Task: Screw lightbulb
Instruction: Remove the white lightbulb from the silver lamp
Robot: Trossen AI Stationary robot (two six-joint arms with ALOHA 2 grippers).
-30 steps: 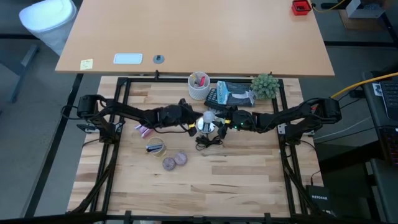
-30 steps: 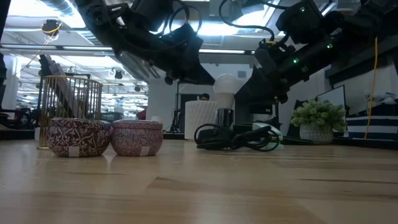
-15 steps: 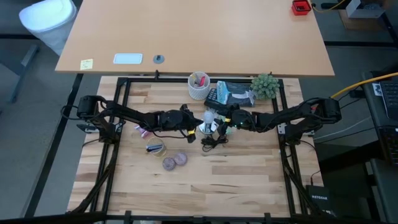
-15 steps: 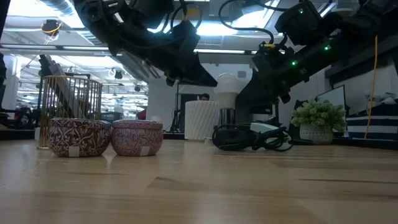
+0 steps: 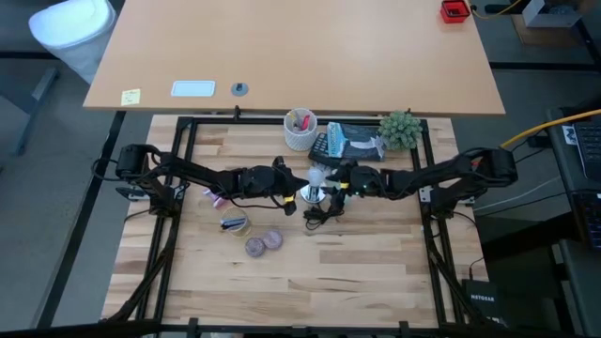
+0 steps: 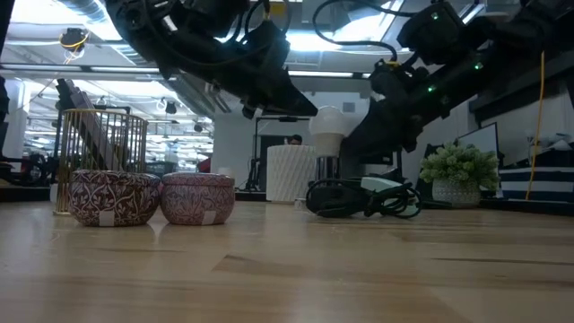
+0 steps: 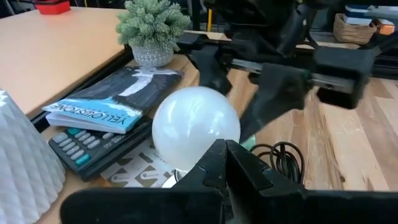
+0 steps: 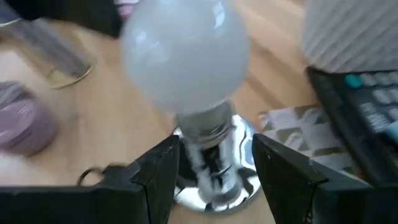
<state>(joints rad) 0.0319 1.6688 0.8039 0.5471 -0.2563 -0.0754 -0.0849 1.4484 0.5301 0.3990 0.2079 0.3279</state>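
The lightbulb [image 5: 316,176] stands upright in a silvery socket [image 8: 214,180] between the two grippers. The right gripper [image 8: 214,168] has its fingers spread, one on each side of the bulb's screw base and socket. The left gripper [image 7: 227,162] sits just beside the globe, fingers pressed together. Behind the bulb, a white cup [image 5: 300,130] holds pens.
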